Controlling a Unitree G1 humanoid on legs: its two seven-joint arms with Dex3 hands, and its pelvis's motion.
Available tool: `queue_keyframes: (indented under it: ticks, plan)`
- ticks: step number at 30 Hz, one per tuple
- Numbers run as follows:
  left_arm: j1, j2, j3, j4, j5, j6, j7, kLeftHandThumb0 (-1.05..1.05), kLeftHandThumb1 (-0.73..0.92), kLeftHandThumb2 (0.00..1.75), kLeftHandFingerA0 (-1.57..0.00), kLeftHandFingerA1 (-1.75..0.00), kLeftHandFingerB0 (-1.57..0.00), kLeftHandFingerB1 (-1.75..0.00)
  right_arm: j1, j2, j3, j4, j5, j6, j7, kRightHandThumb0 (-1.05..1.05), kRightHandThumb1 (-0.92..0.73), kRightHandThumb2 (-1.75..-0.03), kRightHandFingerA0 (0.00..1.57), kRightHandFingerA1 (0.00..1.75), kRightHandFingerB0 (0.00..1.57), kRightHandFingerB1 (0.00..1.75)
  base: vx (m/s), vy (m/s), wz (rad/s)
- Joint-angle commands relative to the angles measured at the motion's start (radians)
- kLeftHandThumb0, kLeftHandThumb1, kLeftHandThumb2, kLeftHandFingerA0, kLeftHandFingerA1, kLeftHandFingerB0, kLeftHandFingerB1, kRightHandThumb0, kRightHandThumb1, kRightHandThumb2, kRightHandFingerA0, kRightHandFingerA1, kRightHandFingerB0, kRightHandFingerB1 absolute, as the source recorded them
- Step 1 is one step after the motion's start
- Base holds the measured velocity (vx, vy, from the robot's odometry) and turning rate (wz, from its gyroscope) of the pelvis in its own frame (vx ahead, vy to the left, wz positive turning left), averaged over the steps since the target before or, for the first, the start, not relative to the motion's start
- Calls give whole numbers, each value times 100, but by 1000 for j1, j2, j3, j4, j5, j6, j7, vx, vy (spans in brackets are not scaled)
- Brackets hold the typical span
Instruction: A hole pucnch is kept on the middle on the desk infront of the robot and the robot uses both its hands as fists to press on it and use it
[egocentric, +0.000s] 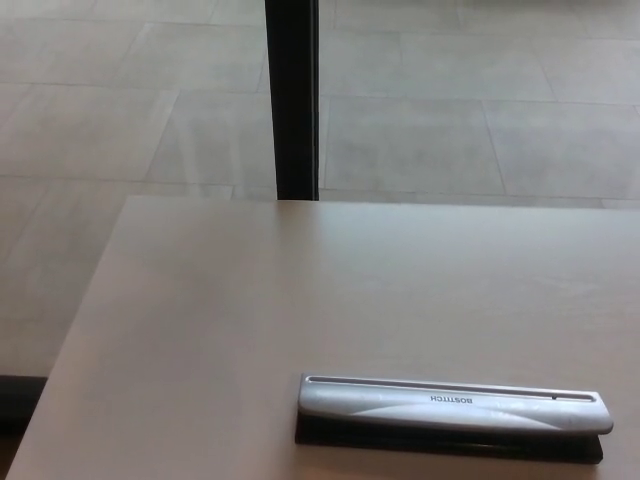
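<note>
One hole punch (455, 412) is lying on a pale table (250, 310), near the front edge and to the right of the middle (its long silver lever is sitting on a black base, with small lettering on top). Neither hand is showing, so their state cannot be told. Beyond the table's far edge, a grey tiled floor (450, 120) is stretching away, and a dark upright post (292, 100) is rising there.
</note>
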Motion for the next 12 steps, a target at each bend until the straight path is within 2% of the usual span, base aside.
queue_keyframes:
  ticks: [1,3,4,5,7,8,10,12]
  plan:
    - [15,20,-30,6,11,-5,-40,-39,54,92,-87,-72,-69,-66,14,-10,16,-9,9,25,32,-67,-70,-61,51,76,33,47,0,0,0]
    - [15,19,-28,6,-3,-9,-43,-36,51,89,-87,-73,-67,-67,15,-14,27,-13,2,31,34,-66,-71,-61,51,77,28,46,0,0,0]
    - [16,18,-31,1,-2,-5,-42,-34,64,59,-95,-58,-76,-53,16,-9,28,-20,4,27,37,-64,-71,-62,50,78,29,48,0,0,0]
    - [13,20,-27,5,-11,8,-49,-35,65,60,-104,-67,-85,-56,16,5,21,-39,21,23,38,-62,-68,-63,52,86,30,50,0,0,0]
    - [10,24,-26,16,-13,7,-58,-36,68,61,-106,-67,-80,-53,19,5,23,-41,21,25,47,-62,-69,-63,49,82,27,50,0,0,0]
    - [3,26,-18,28,-22,10,-63,-35,66,60,-98,-61,-75,-51,30,3,39,-51,3,30,51,-64,-71,-63,49,81,25,50,0,0,0]
    - [0,27,-15,34,-26,10,-63,-36,66,60,-99,-62,-76,-53,37,5,45,-61,2,32,52,-65,-70,-62,47,80,26,50,0,0,0]
    - [1,22,-12,28,-29,11,-58,-35,61,58,-96,-55,-79,-53,47,12,49,-84,3,37,47,-65,-69,-63,49,78,27,50,0,0,0]
